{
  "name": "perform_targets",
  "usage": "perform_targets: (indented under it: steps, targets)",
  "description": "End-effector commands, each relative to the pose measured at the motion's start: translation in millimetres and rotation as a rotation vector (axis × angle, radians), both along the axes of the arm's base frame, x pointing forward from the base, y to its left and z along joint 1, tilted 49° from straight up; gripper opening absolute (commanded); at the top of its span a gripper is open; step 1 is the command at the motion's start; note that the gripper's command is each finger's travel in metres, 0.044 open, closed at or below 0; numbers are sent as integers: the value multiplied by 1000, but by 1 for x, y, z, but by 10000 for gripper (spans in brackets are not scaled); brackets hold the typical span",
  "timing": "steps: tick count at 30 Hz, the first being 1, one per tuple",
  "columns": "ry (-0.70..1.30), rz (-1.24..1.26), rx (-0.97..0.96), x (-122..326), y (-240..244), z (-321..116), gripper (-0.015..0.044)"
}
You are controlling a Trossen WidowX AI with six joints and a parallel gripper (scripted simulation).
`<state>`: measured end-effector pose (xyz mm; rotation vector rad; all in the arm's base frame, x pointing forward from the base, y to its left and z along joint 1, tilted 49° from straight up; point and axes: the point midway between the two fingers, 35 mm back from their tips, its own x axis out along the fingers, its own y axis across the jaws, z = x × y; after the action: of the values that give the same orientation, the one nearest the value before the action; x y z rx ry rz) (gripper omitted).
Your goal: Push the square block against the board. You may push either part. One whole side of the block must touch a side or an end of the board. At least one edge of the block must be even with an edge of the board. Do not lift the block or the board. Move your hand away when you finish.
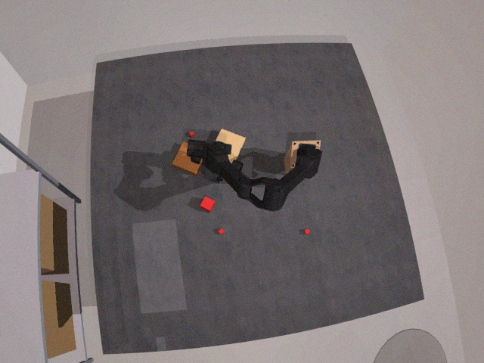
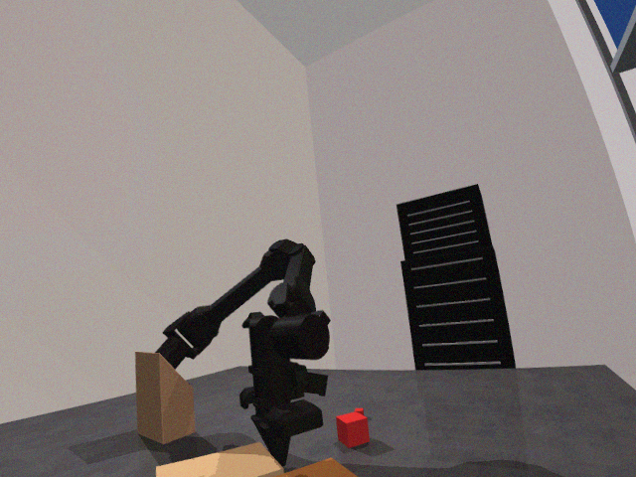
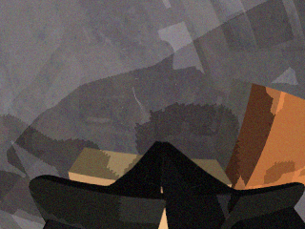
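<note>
On the grey worktop [image 1: 273, 265] [image 2: 462, 410] [image 3: 48, 62], the gripper [image 2: 281, 462] [image 3: 160, 148] points down, closed on nothing, near the orange-brown square block [image 1: 187, 162] [image 2: 323, 469] [image 3: 281, 143], which lies left of the pale board [image 1: 234, 142] [image 2: 221, 462] [image 3: 91, 162]. Full side contact, an even edge and withdrawal seemingly remain.

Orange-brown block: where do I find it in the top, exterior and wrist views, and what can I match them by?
Top: left of centre, partly under the arm's end, is the orange-brown block.
Exterior: bottom edge, near the middle, cut off.
Wrist: right edge, lower half, cut off.
Shared landmark: the pale tan piece.
</note>
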<state>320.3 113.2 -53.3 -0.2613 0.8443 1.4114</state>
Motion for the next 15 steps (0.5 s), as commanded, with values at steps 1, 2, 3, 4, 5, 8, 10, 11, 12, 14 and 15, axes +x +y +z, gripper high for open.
perform_targets:
  steps: [1,2,3,4,5,8,10,11,12,14,15]
  targets:
    - [19,6,-7,-9,-5,-12,0]
    - [19,6,-7,-10,-6,-13,0]
    - [19,6,-6,-10,-7,-14,0]
    - [19,6,-6,-11,-8,-15,0]
    - [19,6,-6,-12,-9,-16,0]
    - [19,6,-6,-12,-9,-17,0]
    - [19,6,-6,-12,-9,-17,0]
    - [19,6,-6,-12,-9,-17,0]
    - [19,6,-6,-12,-9,-17,0]
    - [19,6,-6,-12,-9,-17,0]
    - [19,6,-6,-12,-9,-17,0]
